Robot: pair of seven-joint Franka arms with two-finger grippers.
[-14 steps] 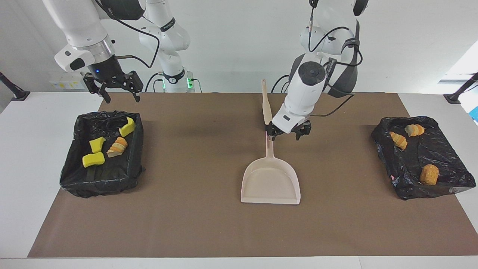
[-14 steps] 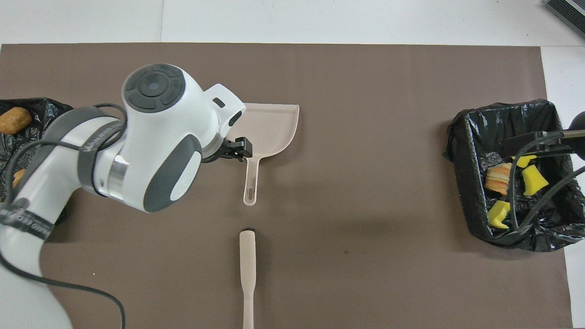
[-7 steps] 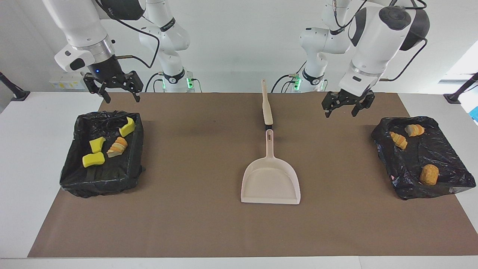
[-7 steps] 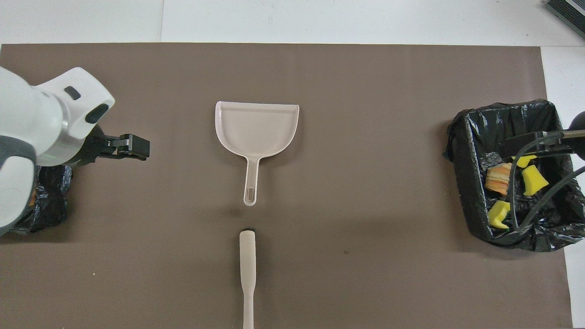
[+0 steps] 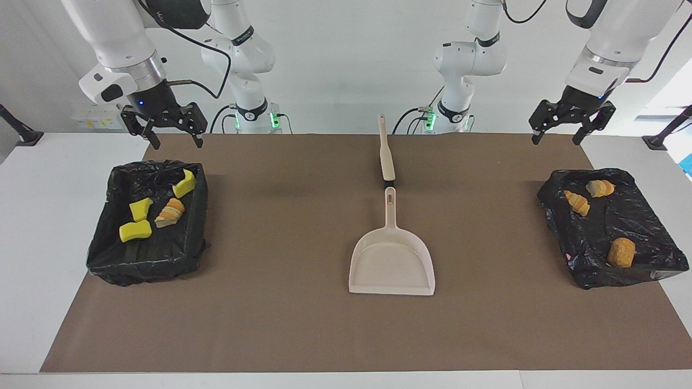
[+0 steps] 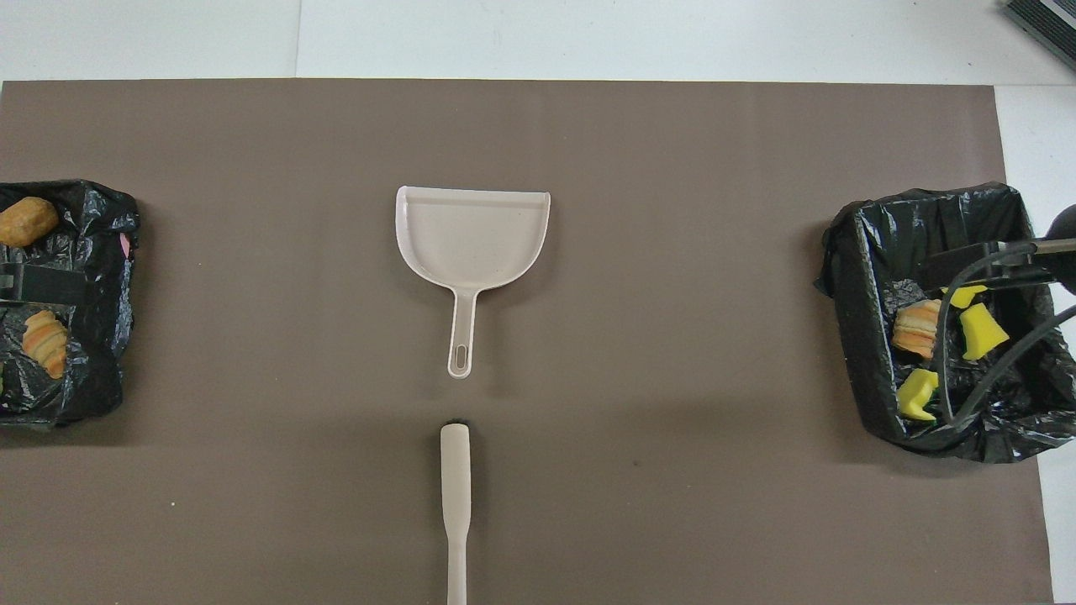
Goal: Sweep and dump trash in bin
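Meanwhile, both grippers hung open, holding nothing, above the two sides of the brown mat [image 5: 303, 335].
The right gripper [image 5: 165, 128] was over the black-lined bin [image 5: 148, 259] at that arm's end, the left gripper [image 5: 566, 120] over the other black-lined bin [image 5: 594, 270]; the trash lay inside both, yellow sponge chunks [image 5: 135, 230] and golden bread-like pieces [image 5: 620, 252]. At mid-mat a beige brush [image 5: 386, 156] lay nearer the robots, then a beige plastic dustpan [image 5: 392, 262].

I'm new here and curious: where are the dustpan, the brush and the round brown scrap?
dustpan [image 5: 392, 265], facing view, on its scoop.
brush [image 5: 387, 156], facing view, on its handle.
round brown scrap [image 5: 621, 252], facing view, on its middle.
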